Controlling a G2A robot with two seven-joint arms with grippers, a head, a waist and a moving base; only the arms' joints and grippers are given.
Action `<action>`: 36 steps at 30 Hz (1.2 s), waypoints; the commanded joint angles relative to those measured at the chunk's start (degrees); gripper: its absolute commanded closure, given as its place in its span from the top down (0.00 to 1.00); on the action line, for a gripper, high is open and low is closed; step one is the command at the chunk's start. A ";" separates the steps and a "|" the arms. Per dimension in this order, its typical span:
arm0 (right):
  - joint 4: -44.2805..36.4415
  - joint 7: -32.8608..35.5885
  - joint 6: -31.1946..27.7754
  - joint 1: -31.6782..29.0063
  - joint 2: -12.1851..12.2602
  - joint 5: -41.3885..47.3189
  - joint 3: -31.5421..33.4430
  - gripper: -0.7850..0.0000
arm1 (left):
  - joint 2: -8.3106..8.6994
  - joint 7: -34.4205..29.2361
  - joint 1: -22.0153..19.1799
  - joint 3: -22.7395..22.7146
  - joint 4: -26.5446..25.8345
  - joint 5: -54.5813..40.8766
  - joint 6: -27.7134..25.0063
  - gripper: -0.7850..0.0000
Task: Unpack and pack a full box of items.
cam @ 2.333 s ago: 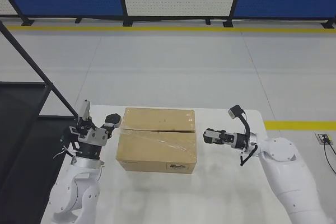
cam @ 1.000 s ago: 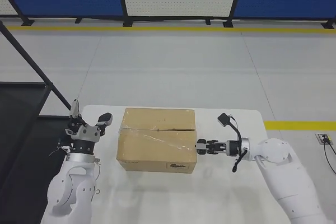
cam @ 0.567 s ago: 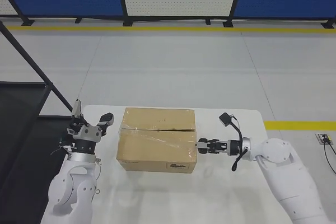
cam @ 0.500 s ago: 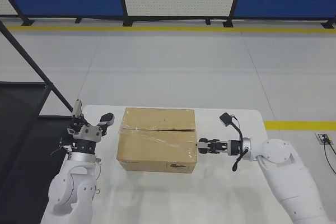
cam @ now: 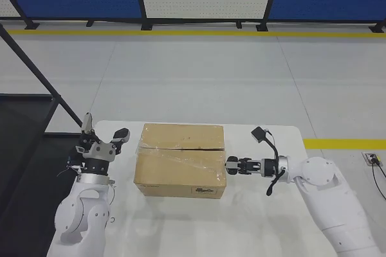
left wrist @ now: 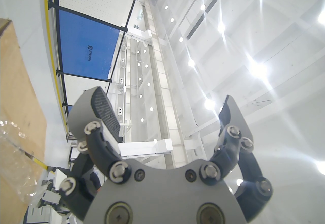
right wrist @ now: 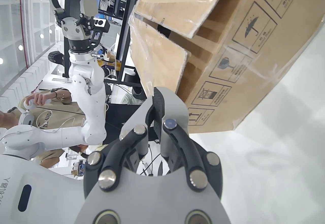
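I see one box [cam: 180,160] on the table [cam: 257,218], lower centre of the top view. Its flaps are down under clear tape, so I can't tell what's inside. My left gripper [cam: 104,128] sits just left of it, fingers spread wide. My right gripper [cam: 230,164] is at its right edge, fingers pressed together.
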 commanded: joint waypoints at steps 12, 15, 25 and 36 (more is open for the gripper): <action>-3.14 3.31 -0.19 4.39 -0.77 13.15 -1.75 0.00 | 0.29 0.61 0.14 -3.59 1.54 -2.70 -1.27 1.00; -3.06 4.13 -0.24 6.26 -1.22 15.56 -3.15 0.00 | 0.41 0.58 0.40 -5.07 1.86 -3.90 -1.47 1.00; -2.54 3.37 -0.90 13.90 -2.96 20.02 -7.44 0.00 | 0.89 -0.86 1.41 -8.65 2.50 -6.70 -0.46 1.00; -0.33 4.29 -0.48 19.94 -5.21 25.90 -12.42 0.00 | 1.17 -2.21 1.33 -9.25 4.43 -8.48 0.25 1.00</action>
